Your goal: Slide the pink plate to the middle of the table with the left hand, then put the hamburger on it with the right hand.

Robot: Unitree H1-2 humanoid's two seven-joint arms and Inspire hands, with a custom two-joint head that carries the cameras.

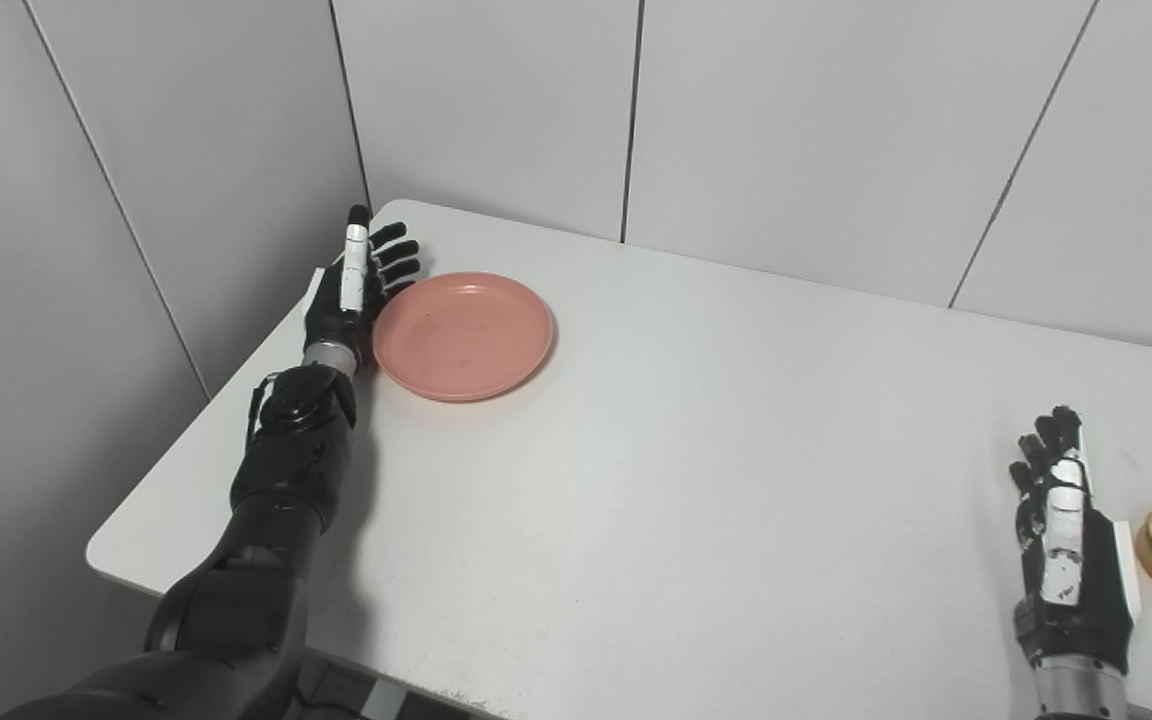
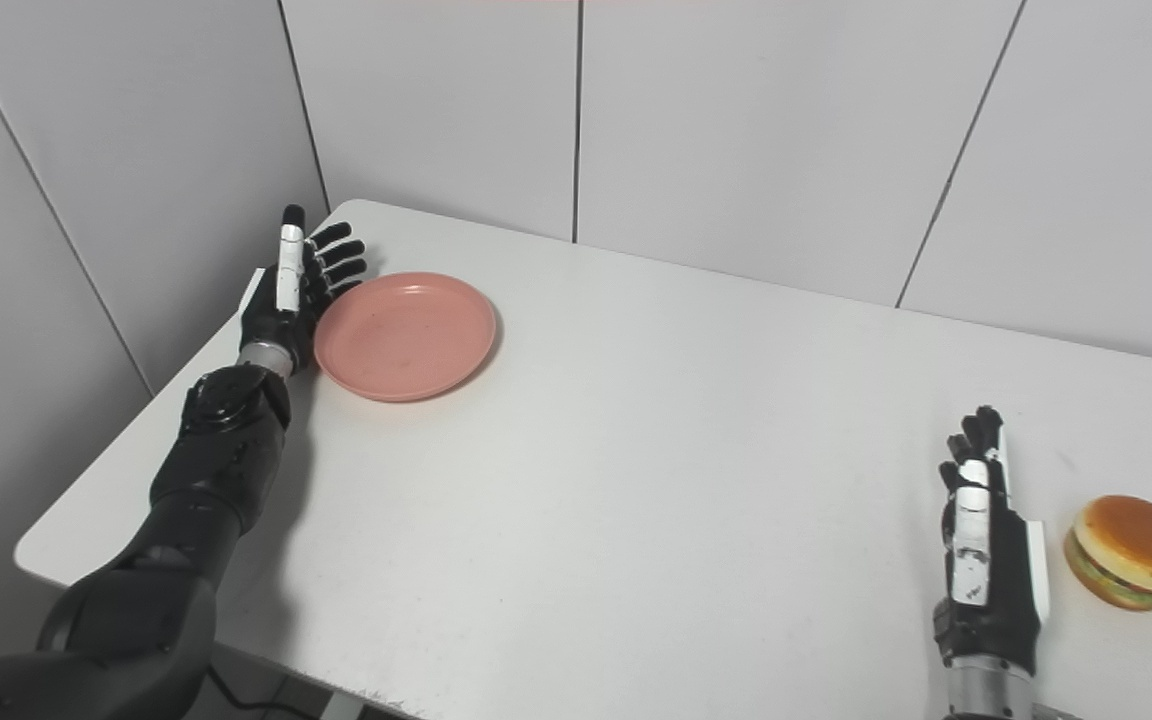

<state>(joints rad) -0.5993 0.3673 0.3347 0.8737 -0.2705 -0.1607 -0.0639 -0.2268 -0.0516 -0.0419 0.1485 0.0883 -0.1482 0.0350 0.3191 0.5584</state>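
A pink plate [image 1: 464,333] lies on the white table [image 1: 696,480] near its far left corner, with nothing on it. My left hand [image 1: 356,285] stands on edge right against the plate's left rim, open, fingers spread toward the wall. A hamburger [image 2: 1133,551] with a golden bun rests on the table at the near right; the left eye view cuts it off at the picture's edge. My right hand [image 2: 986,540] is open just to the left of the hamburger, a small gap between them, holding nothing.
Grey wall panels [image 1: 496,100] close in the table at the back and on the left. The table's left edge [image 1: 186,440] runs close beside my left forearm. Bare tabletop stretches between the plate and the hamburger.
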